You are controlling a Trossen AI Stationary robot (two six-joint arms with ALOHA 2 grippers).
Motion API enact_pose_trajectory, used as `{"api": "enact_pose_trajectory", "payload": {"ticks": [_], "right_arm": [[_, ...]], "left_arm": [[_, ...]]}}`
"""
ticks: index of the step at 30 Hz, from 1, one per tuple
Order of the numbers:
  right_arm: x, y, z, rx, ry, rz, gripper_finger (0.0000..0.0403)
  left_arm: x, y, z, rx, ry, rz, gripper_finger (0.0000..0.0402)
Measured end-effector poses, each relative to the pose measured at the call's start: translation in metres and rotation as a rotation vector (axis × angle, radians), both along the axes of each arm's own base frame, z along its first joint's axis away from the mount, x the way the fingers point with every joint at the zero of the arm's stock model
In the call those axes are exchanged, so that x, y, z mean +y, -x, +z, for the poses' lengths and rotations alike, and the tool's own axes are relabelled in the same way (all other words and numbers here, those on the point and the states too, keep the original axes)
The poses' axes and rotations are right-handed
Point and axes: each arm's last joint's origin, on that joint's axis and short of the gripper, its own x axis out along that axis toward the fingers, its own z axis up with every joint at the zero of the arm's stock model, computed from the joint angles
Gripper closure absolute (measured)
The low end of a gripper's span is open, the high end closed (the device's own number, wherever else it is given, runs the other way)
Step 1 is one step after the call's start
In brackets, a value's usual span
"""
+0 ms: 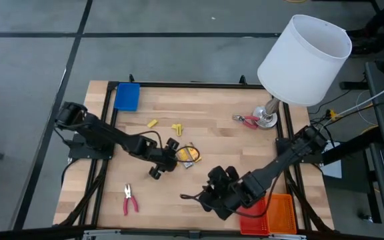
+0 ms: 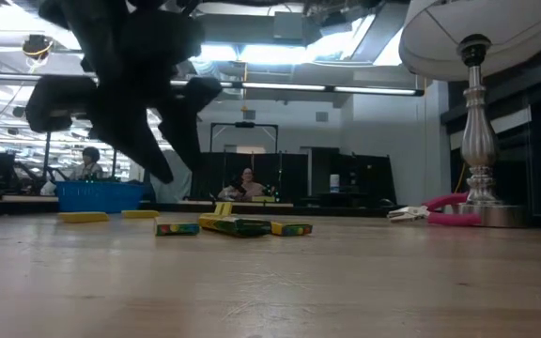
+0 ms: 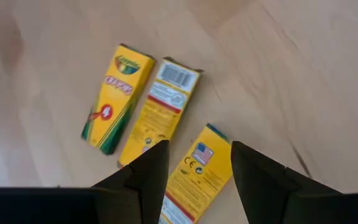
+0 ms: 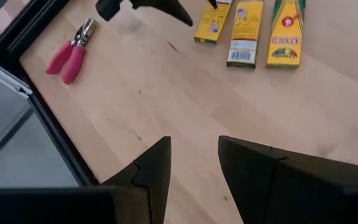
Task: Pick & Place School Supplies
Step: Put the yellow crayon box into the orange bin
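We see the table [image 1: 245, 143] with pliers right beside the lamp [image 1: 302, 57]. Three crayon boxes [image 3: 146, 115] lie side by side mid-table, well left of the lamp. Left gripper [image 3: 194, 168] hangs over the nearest box, jaws apart, gripping nothing. Right gripper [image 4: 194, 155], jaws apart and empty, sits over clear wood toward the front edge.

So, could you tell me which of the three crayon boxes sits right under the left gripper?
The box with the small flag mark, framed between the open left gripper fingers. The other two boxes lie side by side farther off.
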Motion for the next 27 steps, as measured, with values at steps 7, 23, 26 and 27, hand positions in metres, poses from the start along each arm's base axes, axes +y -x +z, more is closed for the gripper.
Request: {"api": "enact_pose_trajectory", "payload": {"ticks": [7,23,26,27], "right_arm": [[0.021,0.022,-0.002,-0.005,-0.067,-0.071,0.0264],[0.052,0.056,-0.002,-0.038,-0.193,-0.161,0.0264],[0.053,0.057,-0.002,-0.038,-0.196,-0.160,0.0264],[0.053,0.057,-0.002,-0.038,-0.198,-0.163,0.0264]], "left_arm": [[0.010,-0.015,-0.004,-0.022,-0.046,-0.070,0.0210],[0.036,-0.035,-0.025,0.009,0.056,-0.155,0.0170],[0.038,-0.038,-0.031,0.010,0.042,-0.172,0.0169],[0.038,-0.039,-0.032,0.006,0.041,-0.176,0.0169]]}}
